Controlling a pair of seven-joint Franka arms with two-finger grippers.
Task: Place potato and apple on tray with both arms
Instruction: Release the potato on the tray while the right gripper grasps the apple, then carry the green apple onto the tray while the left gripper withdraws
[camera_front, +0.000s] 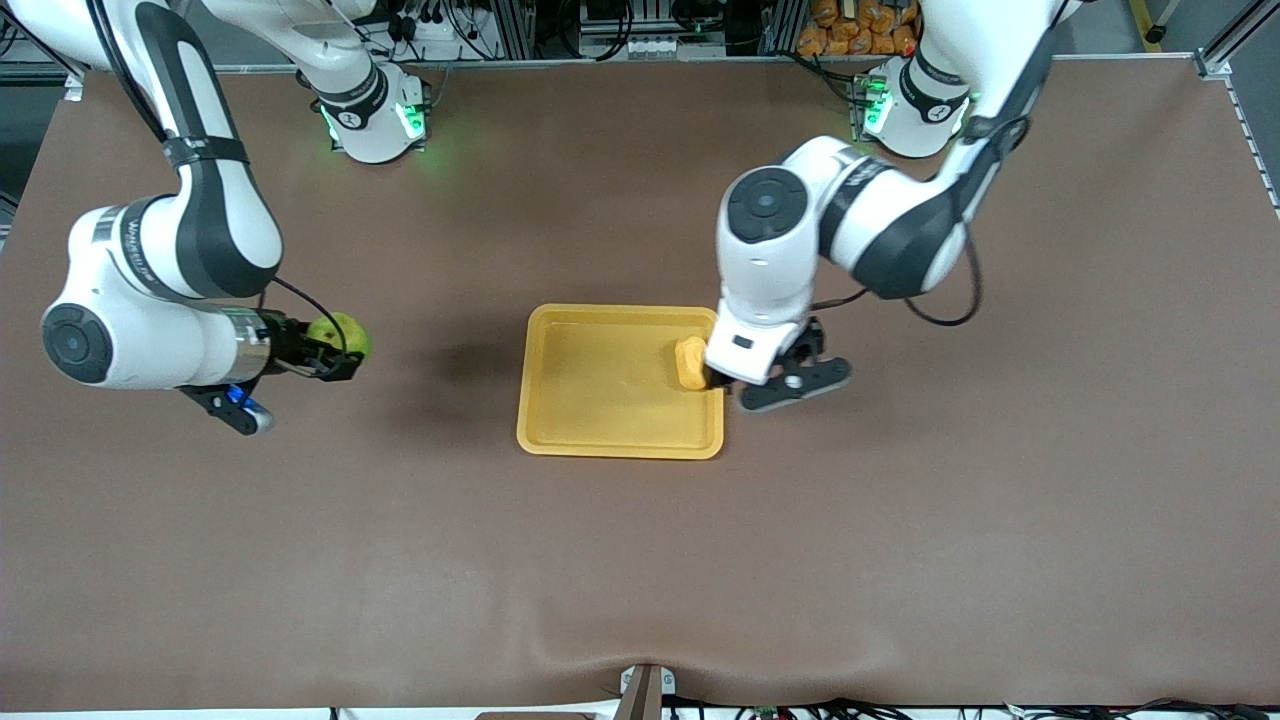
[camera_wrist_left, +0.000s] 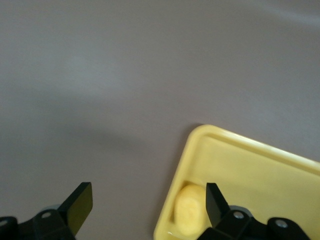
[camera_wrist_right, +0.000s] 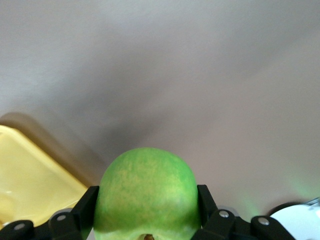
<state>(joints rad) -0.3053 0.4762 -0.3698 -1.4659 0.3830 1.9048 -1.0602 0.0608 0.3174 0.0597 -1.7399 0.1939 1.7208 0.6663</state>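
Right claw (camera_wrist_right: 145, 220) (around apple (camera_wrist_right: 146, 192))

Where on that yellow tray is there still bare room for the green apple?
The tray is bare from its middle to the rim toward the right arm's end. It is crowded at the left arm's end, where the potato lies under the open left pincer.

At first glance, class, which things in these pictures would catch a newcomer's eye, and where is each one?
The yellow tray in the middle of the brown table draws the eye first, with the potato lying in it at the edge toward the left arm's end. The open left gripper hangs over that tray edge, its fingers spread wide. Toward the right arm's end, the right gripper holds the bright green apple over bare table.
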